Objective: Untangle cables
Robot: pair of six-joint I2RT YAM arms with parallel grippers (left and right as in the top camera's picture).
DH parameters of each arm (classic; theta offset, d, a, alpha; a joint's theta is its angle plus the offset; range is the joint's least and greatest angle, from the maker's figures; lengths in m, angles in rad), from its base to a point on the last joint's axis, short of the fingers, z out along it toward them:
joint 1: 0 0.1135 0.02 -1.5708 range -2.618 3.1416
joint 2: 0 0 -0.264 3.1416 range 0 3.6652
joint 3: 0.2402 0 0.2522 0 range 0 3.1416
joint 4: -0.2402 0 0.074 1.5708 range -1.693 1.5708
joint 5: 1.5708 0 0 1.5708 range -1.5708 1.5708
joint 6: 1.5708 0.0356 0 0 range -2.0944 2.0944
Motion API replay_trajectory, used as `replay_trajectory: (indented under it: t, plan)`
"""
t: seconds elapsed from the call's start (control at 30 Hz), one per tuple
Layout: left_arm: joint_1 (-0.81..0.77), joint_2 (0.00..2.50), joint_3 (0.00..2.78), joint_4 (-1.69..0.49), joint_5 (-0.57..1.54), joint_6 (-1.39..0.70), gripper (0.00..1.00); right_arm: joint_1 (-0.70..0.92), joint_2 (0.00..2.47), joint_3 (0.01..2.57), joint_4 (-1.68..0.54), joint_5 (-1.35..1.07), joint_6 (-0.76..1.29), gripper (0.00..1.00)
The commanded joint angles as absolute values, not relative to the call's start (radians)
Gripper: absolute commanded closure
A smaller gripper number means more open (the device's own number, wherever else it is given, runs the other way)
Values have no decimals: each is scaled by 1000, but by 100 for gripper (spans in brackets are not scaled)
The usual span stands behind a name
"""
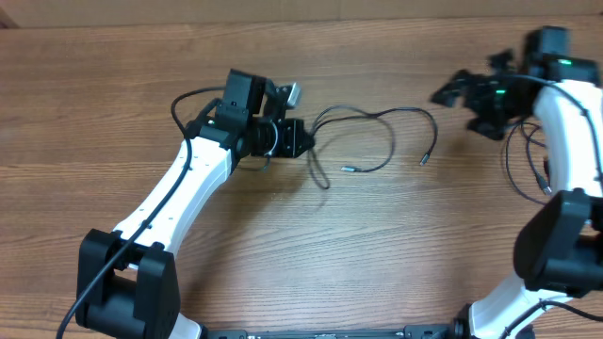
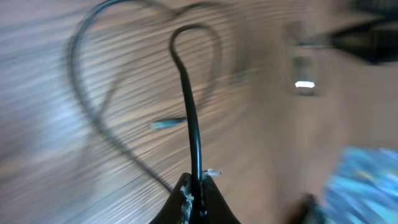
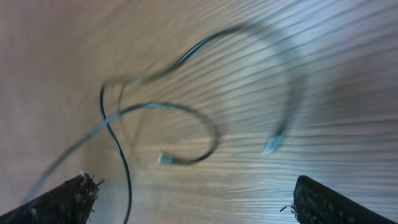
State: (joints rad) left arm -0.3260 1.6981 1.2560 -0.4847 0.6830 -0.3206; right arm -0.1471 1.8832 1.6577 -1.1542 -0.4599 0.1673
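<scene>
Your left pincer (image 1: 307, 139) (image 2: 198, 188) is clamped down narrow on one of the cables (image 1: 405, 109). From its wrist camera you can see the black cord (image 2: 189, 112) caught between the two fingertips, running straight out from them and bending over into a small hook at the far end. That view is smeared, so finer detail is lost.

From the left pincer, the cables lie on the wooden worktop (image 1: 377, 254) and spread away toward the right arm's side in loose, open loops. One strand drops from the pincer toward the arm bases in a short tail. One plug (image 1: 347, 170) lies near the pincer, a little toward the bases. A second plug (image 1: 423, 159) lies farther out along the same direction, at the end of the widest loop.

Your right pincer (image 1: 466, 108) (image 3: 199, 200) is beyond that widest loop as seen from the left pincer, apart from the cord and holding nothing. Its fingers (image 3: 68, 198) stand wide, one at each lower corner of its wrist view, with a black cord running down between them, near the left finger. That blurred view looks down on the crossed loops (image 3: 168, 105) and both plug ends (image 3: 165, 159) (image 3: 272, 144) lying flat.
</scene>
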Motion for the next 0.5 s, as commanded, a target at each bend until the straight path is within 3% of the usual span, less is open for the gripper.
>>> replay_trajectory:
  t: [0.0, 0.07, 0.13, 0.23, 0.47]
  plan:
    - [-328, 1699, 1261, -441, 908, -289, 83, -56, 1875, 1631, -1156, -414, 129, 0]
    - [-325, 1699, 1261, -467, 851, -284, 53, -9, 1875, 1625, -1153, -403, 129, 0]
    - [-321, 1699, 1261, -525, 750, -284, 42, 33, 1875, 1623, -1153, -397, 129, 0]
    - [-313, 1699, 1261, -623, 588, -284, 37, 79, 1875, 1623, -1150, -393, 130, 0]
    - [-266, 1699, 1261, -848, 199, -345, 39, 199, 1875, 1622, -1184, -393, 215, 0]
